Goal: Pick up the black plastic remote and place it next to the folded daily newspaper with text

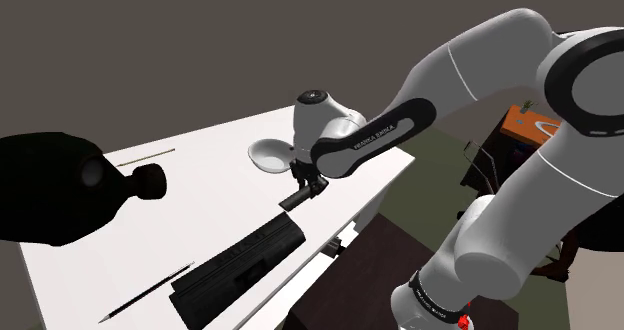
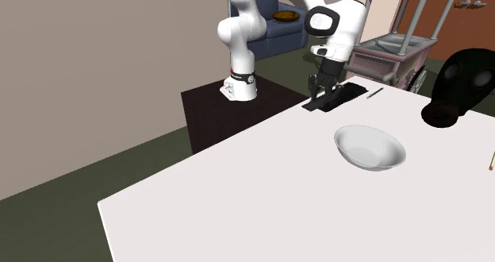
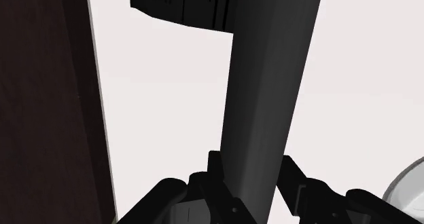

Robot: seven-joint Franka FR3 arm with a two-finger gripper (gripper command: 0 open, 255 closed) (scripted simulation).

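My black gripper is shut on the black remote, a long dark slab clasped between the fingers. The remote hangs from the fingers just over the white table, near its edge on the stand's side. Its far end reaches the folded newspaper, drawn dark with faint print. The newspaper lies along that same table edge, toward the shoulder view's lower left. In the second exterior view the gripper stands over the dark newspaper at the table's far edge.
A white bowl sits just beyond the gripper. A black gas mask stands at the table's far end. One thin pencil lies by the newspaper, another near the back edge. The dark stand adjoins the table.
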